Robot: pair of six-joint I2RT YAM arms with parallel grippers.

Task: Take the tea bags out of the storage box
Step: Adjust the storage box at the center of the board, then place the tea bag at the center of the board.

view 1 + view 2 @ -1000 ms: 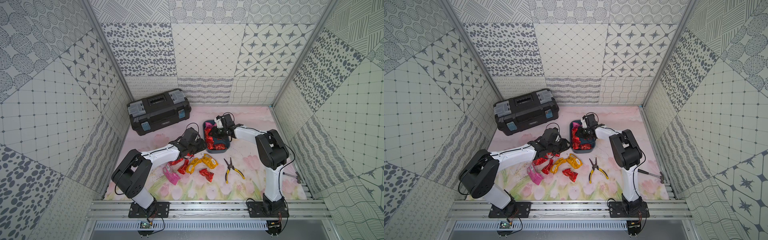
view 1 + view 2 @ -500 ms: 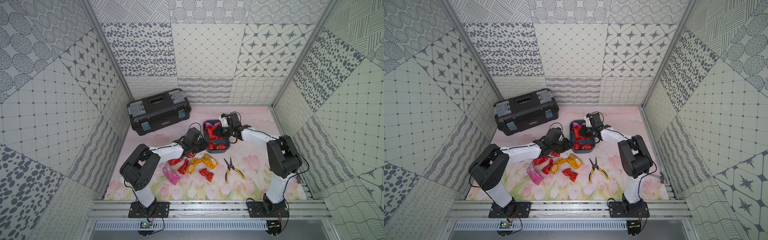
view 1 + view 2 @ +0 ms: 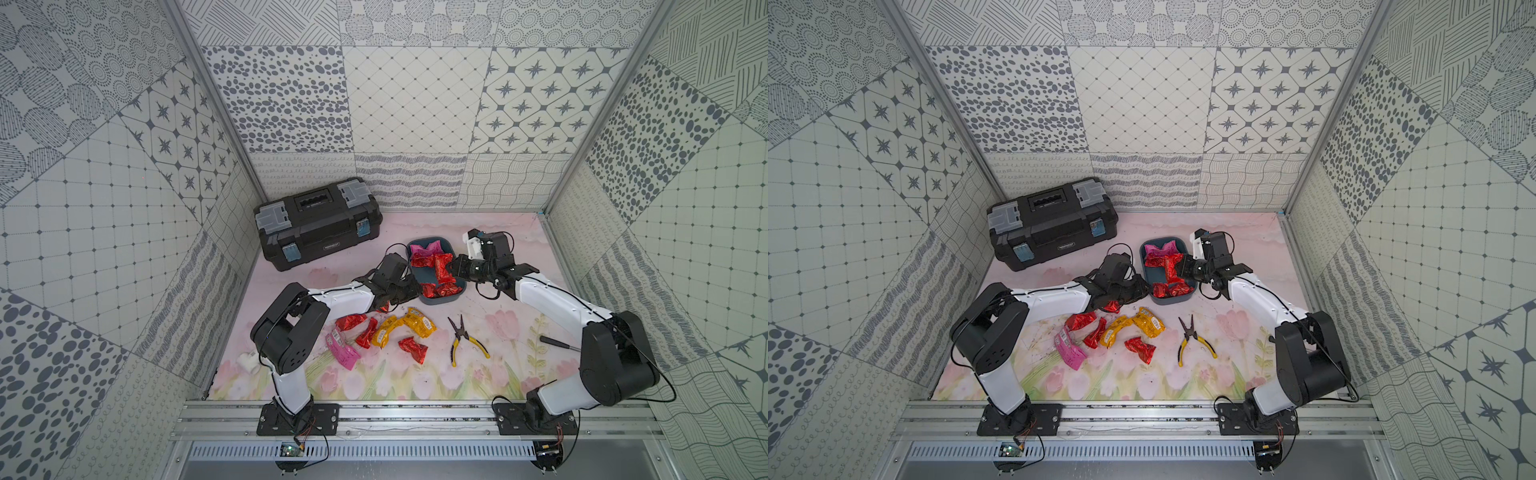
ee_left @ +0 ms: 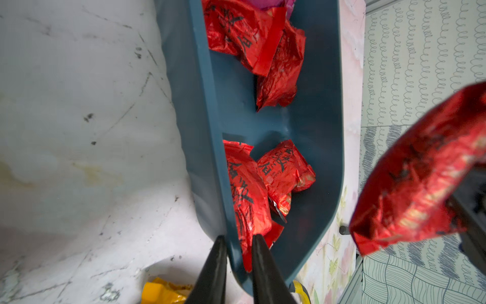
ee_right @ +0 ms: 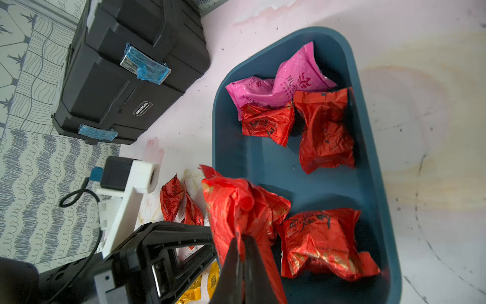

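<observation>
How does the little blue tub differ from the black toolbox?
The blue tub is small, lidless and shows red and pink tea bags; the black toolbox is much larger and closed, with blue latches. The tub has rounded corners; the toolbox is angular. Both rest on the table.

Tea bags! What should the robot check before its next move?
1. Right end effector shut on a red tea bag: ok.
2. That bag held up above the others in the storage box: ok.
3. Left end effector straddling the box wall, clamped firmly: cannot tell.
4. Box emptied: not ok; pink tea bag and red ones are inside.
5. Bare table between the pile and the pliers for dropping: ok.
</observation>
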